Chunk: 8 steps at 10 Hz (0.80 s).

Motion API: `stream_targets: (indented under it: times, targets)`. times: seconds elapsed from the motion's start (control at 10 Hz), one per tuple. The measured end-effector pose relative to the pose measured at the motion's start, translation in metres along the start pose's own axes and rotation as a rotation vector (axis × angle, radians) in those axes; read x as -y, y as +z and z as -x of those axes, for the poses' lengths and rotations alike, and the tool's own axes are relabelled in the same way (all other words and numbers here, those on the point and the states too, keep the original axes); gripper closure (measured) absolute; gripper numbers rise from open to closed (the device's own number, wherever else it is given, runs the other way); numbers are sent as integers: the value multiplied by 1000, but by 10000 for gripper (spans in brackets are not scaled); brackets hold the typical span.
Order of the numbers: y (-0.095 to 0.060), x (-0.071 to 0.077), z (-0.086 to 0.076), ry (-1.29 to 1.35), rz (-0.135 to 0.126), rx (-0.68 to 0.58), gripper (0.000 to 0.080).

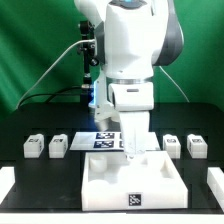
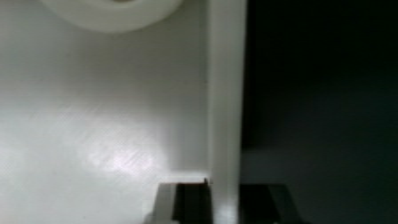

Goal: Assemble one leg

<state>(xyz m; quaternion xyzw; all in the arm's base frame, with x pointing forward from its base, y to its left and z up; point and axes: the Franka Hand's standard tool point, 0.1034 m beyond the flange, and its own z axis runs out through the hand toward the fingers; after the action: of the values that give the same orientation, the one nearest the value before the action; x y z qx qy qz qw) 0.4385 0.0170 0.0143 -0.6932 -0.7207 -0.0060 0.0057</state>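
Four small white legs lie in a row on the black table, two at the exterior view's left (image 1: 34,146) (image 1: 58,145) and two at its right (image 1: 172,145) (image 1: 197,145). None is held. The large white panel (image 1: 130,185) lies in front of them. My gripper (image 1: 131,150) points straight down at the panel's far edge. In the wrist view the panel (image 2: 107,130) fills one side, with a round corner socket (image 2: 103,10). The gripper (image 2: 224,192) has one dark finger (image 2: 183,203) over the panel and the other over the table, closed on the panel's rim.
The marker board (image 1: 103,140) lies behind the panel, between the pairs of legs. White blocks stand at the table's front corners (image 1: 6,178) (image 1: 214,178). Black cables hang behind the arm at the exterior view's left.
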Motion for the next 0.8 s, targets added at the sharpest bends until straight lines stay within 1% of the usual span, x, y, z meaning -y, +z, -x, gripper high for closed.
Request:
stream_targets:
  times: [0.2,0.4,0.5,0.6,0.7,0.8]
  targets:
    - [0,-33,-22,42,21,-12,741]
    - [-1,-54,-42,59,19,-16,741]
    - [-1,-59,-51,51,13,-15,741]
    - [0,-61,-55,42,-2,-11,741]
    - [0,-61,-57,44,-13,-6,741]
    - [0,-61,-57,45,-13,-4,741]
